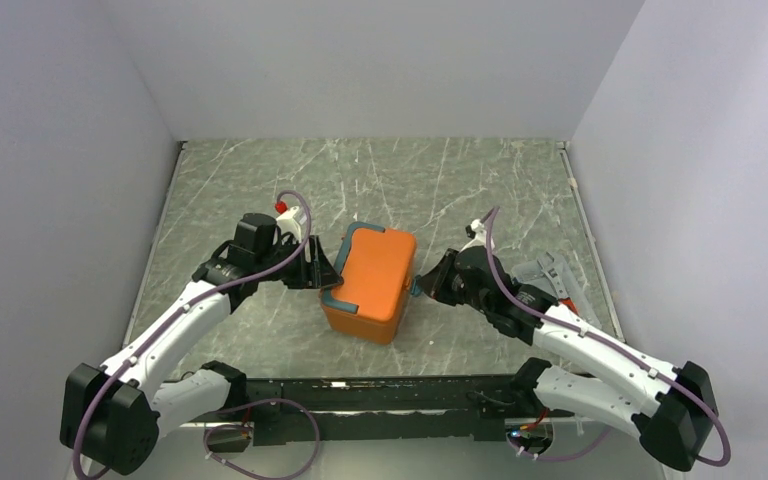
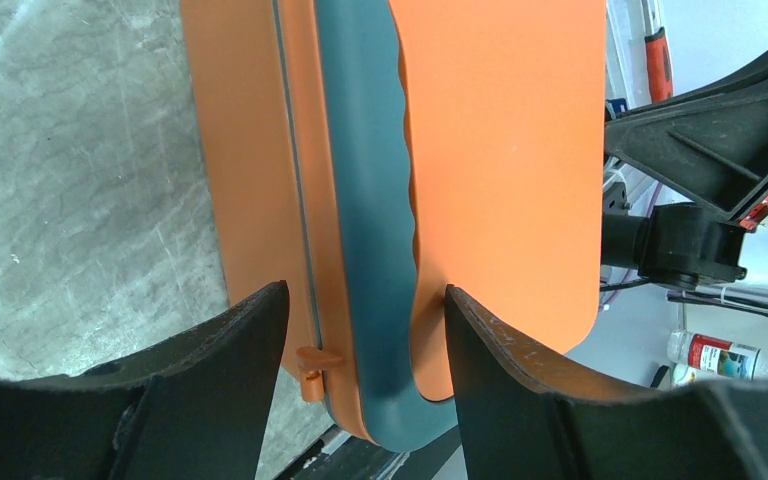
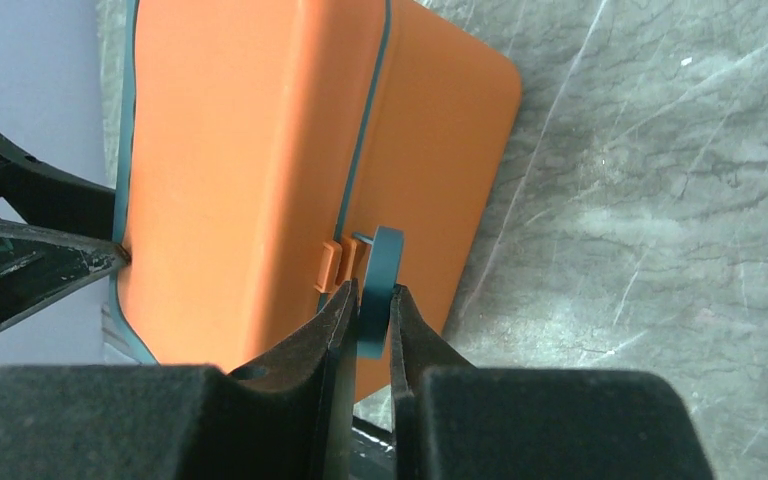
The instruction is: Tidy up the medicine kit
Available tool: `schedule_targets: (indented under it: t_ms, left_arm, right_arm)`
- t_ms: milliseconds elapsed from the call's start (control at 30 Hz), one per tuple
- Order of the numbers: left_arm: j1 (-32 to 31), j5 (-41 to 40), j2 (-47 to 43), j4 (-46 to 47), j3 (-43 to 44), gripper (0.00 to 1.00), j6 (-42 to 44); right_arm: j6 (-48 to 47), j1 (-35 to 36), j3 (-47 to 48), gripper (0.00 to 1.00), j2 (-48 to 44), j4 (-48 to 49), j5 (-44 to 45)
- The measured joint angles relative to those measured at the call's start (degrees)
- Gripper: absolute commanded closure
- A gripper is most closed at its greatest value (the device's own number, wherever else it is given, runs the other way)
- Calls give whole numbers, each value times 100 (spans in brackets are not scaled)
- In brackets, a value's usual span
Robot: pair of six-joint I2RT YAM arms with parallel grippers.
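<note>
A grey-green marbled tabletop [image 1: 440, 180] lies inside plain white walls [image 1: 360, 60], and the orange medicine kit [image 1: 375, 275] stands on it with its lid down, directly between the two claws. The right claw [image 3: 370, 300] is pinched shut on the kit's teal latch [image 3: 382, 265]. The thin tab stands edge-on between its fingertips, just off the orange hinge lugs on the front wall ahead of it. On the far side of the box from that claw, the left claw [image 2: 366, 288] has its jaws spread around the end of the teal handle [image 2: 360, 200] and the lid's seam. One finger sits by the side wall and the other by the lid's top, but I cannot tell whether they press on the plastic or merely bracket it. On the left claw's wrist sits a small white cable fitting with a red tip. The step in hand looks like unlatching the kit so it can be opened. The next move probably calls for the right claw to swing the tab outward off its catch. Meanwhile the left claw would brace the box, since a light plastic case could slide or tip towards the pull.
</note>
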Motion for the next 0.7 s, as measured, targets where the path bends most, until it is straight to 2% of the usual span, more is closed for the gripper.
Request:
schedule_targets:
  t_ms: [533, 700]
  left_arm:
    - [-11, 153, 114, 133, 2, 37, 0]
    - [-33, 192, 168, 188, 2, 37, -2]
  right_arm:
    - [-1093, -24, 1309, 88, 997, -903, 2]
    - [-1261, -46, 1427, 87, 1141, -994, 2]
